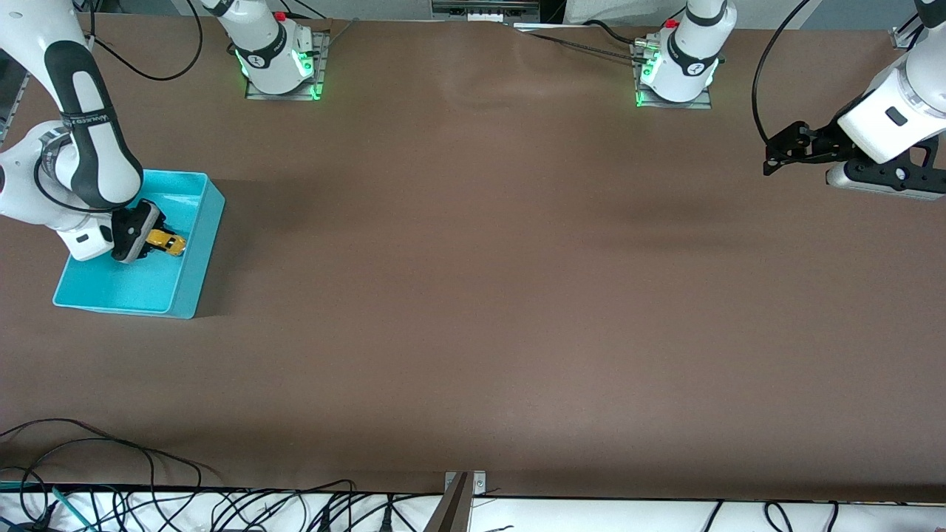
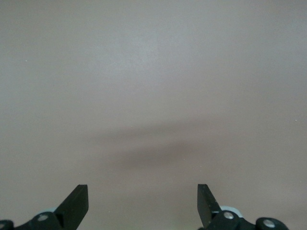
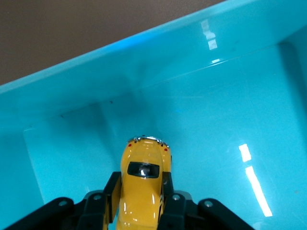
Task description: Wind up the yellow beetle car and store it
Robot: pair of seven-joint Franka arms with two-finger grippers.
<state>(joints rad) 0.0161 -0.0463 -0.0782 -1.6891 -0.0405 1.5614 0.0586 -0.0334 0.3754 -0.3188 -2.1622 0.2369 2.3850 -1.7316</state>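
Observation:
The yellow beetle car [image 1: 165, 241] is clamped between the fingers of my right gripper [image 1: 151, 240], low inside the turquoise bin [image 1: 194, 251] at the right arm's end of the table. In the right wrist view the car [image 3: 141, 184] sticks out past the black fingers [image 3: 113, 191], its dark window up, over the bin's floor [image 3: 216, 124]; I cannot tell whether it touches the floor. My left gripper [image 1: 772, 157] waits open over bare table at the left arm's end. Its fingertips [image 2: 76, 203] stand wide apart with nothing between them.
The brown table [image 1: 473, 295] stretches between the two arms. Both arm bases [image 1: 281, 52] stand along the table's edge farthest from the front camera. Black cables [image 1: 111, 488] lie along the edge nearest that camera.

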